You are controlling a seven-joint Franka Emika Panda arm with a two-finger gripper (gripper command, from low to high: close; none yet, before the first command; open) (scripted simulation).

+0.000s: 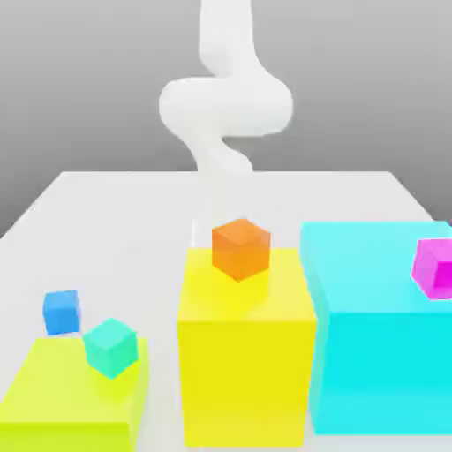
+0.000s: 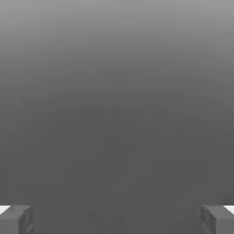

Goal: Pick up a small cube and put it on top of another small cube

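The task stands at its opening step: nothing has been grasped. The claw (image 2: 117, 219) is seen in the hand view with fingers (image 2: 18, 219) spread wide and nothing between them. The small cube (image 1: 62, 312) rests just behind the lime block (image 1: 62, 397), apparently on the worktop (image 1: 115, 229), near the teal cube (image 1: 111, 346) on that block. Next, the claw must be brought above the small cube and lowered.
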